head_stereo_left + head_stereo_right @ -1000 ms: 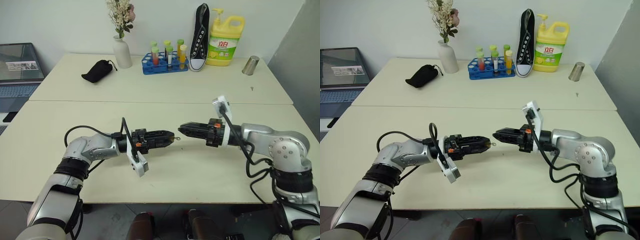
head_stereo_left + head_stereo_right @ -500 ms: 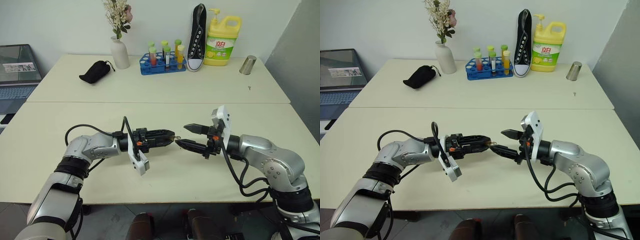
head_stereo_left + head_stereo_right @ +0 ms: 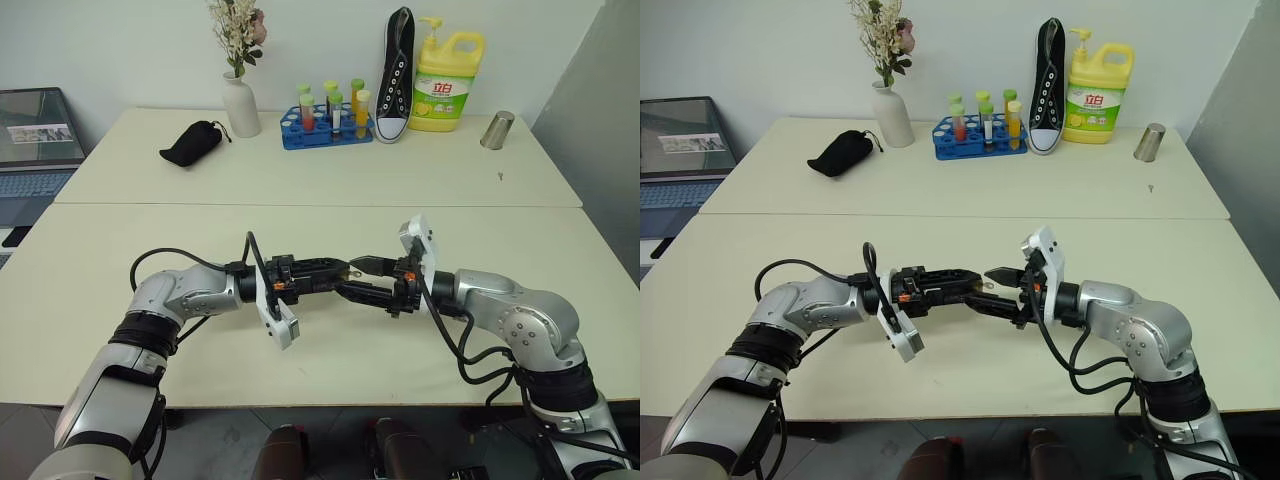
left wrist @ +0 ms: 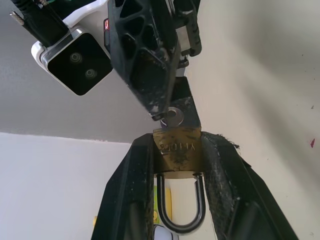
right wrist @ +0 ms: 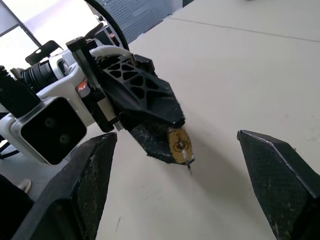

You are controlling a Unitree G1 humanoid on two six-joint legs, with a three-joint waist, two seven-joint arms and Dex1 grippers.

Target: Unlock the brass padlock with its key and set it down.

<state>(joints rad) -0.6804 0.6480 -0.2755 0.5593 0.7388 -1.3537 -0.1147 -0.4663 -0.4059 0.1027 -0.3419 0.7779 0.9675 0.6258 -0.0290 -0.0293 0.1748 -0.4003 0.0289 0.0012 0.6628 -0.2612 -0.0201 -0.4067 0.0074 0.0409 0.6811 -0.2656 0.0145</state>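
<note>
My left gripper points level to the right above the near table and is shut on the brass padlock. The lock's silvery shackle lies back between the fingers. The key sticks out of the lock's body toward my right gripper. In the right wrist view the padlock and key show at the tip of the left fingers. My right gripper is open. Its two fingertips stand on either side of the key end, neither finger close against the key.
On the far table stand a vase of flowers, a black pouch, a blue rack of tubes, an upright shoe, a yellow detergent bottle and a metal cup. A laptop sits far left.
My right gripper has opened and moved left and slightly down, so its fingertips now flank the key end of the padlock. The left gripper has kept still with the lock.
</note>
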